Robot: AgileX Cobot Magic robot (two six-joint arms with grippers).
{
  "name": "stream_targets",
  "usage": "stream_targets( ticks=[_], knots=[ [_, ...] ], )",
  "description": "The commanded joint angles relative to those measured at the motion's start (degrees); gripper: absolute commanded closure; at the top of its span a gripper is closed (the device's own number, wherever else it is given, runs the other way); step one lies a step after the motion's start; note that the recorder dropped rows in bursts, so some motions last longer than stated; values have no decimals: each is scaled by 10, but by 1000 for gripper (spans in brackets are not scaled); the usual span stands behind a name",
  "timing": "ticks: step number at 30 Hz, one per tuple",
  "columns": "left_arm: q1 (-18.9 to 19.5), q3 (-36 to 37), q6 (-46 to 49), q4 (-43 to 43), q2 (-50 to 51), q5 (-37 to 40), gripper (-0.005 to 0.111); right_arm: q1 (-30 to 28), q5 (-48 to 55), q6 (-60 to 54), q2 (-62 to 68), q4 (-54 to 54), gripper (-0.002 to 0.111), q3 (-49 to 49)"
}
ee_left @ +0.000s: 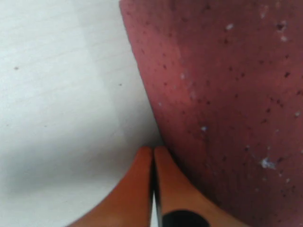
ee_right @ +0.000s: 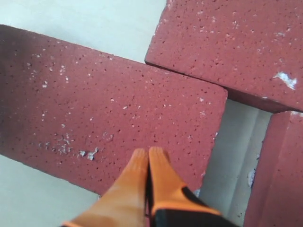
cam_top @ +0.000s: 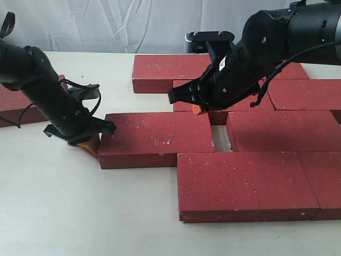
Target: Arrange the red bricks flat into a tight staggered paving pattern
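Note:
Several red bricks lie flat on the table. One brick [cam_top: 154, 140] [ee_left: 227, 94] [ee_right: 113, 104] sits left of its row, a narrow gap [cam_top: 219, 140] [ee_right: 236, 151] away from the neighbouring brick [cam_top: 282, 129] [ee_right: 279, 175]. My left gripper [cam_top: 85, 144] [ee_left: 152, 151] is shut and empty, its orange tips low at the table against that brick's left end. My right gripper [cam_top: 198, 109] [ee_right: 148, 153] is also shut and empty, tips over the same brick's far right part, near the gap. Whether they touch it I cannot tell.
Behind lie a back brick [cam_top: 170, 72] [ee_right: 232, 42] and a second-row brick [cam_top: 306, 93]. Two front bricks [cam_top: 245, 184] [cam_top: 325, 181] lie side by side. A lone brick [cam_top: 16, 104] sits at the far left behind my left arm. Pale table [cam_top: 80, 213] [ee_left: 61, 85] spreads front left.

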Motion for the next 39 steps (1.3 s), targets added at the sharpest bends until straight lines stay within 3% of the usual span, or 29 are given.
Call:
stream_targets(
  ticks=[1,8,13,28,39],
  knots=[
    [-6,1,4,-4,7,-7,107,-4,-3,0,-6,1,109,-1],
    [-6,1,6,-15,7,-21,107,-4,-3,0,-6,1,109,-1],
    [-6,1,90,-97,5,-22,107,-4,-3,0,-6,1,109,-1],
    [-7,0,136,-166,5,2,107,-4,-5,0,-6,1,109,-1],
    [-12,0,137,-144,5,6,107,-4,-5,0,-6,1,109,-1]
  ],
)
